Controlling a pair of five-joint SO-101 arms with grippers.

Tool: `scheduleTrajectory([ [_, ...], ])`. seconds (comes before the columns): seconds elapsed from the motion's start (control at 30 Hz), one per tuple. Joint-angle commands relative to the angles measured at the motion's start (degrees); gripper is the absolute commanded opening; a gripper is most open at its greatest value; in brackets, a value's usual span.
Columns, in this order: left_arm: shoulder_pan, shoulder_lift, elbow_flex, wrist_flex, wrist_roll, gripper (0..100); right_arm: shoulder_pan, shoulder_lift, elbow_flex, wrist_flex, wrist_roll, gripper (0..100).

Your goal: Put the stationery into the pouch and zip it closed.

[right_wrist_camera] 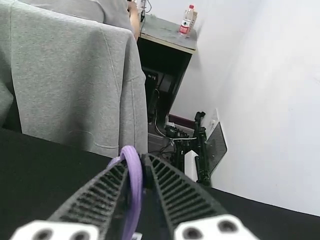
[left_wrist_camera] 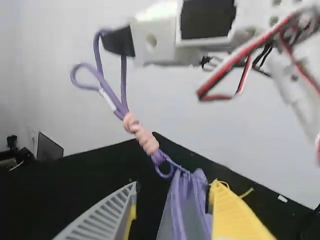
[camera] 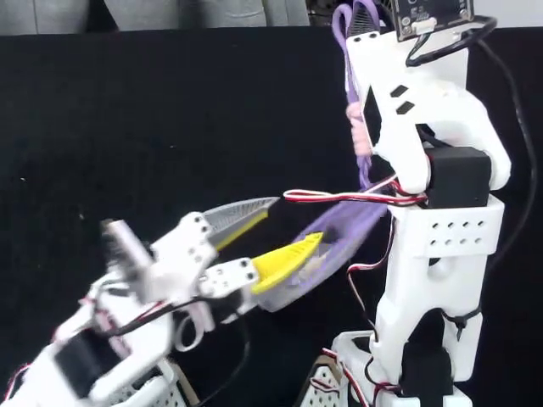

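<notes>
The purple pouch (camera: 344, 233) hangs tilted above the black table, held up by its purple strap (camera: 344, 34), which has a pink braided piece (camera: 361, 127). High at the back right, my right gripper (right_wrist_camera: 142, 162) is shut on the strap loop (right_wrist_camera: 132, 172). My left gripper (camera: 297, 222) comes in from the lower left and stands open around the pouch's lower end. Its grey finger (left_wrist_camera: 107, 215) is apart from the pouch (left_wrist_camera: 185, 210), while its yellow finger (left_wrist_camera: 235, 215) lies against the fabric.
The right arm's white body (camera: 441, 237) rises tall at the right, with red and white cables (camera: 339, 197) running across in front of the pouch. The black table (camera: 170, 127) stretches open to the left and back. Both arm bases stand at the front edge.
</notes>
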Motion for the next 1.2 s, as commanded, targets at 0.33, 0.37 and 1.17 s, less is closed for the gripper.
scheduleTrajectory([
  [0.33, -17.1, -0.26, -27.21, 26.73, 0.79, 23, -10.29, -1.63, -4.0, 1.05, 0.62, 1.1],
  [0.37, -19.12, -0.35, -27.3, 27.96, 0.79, 23, -10.9, -1.63, -5.05, 0.53, 1.14, 1.1],
  [1.17, -25.71, -18.9, -4.18, 20.75, 0.7, 23, -28.57, 32.48, -61.05, 5.8, 9.67, 1.1],
])
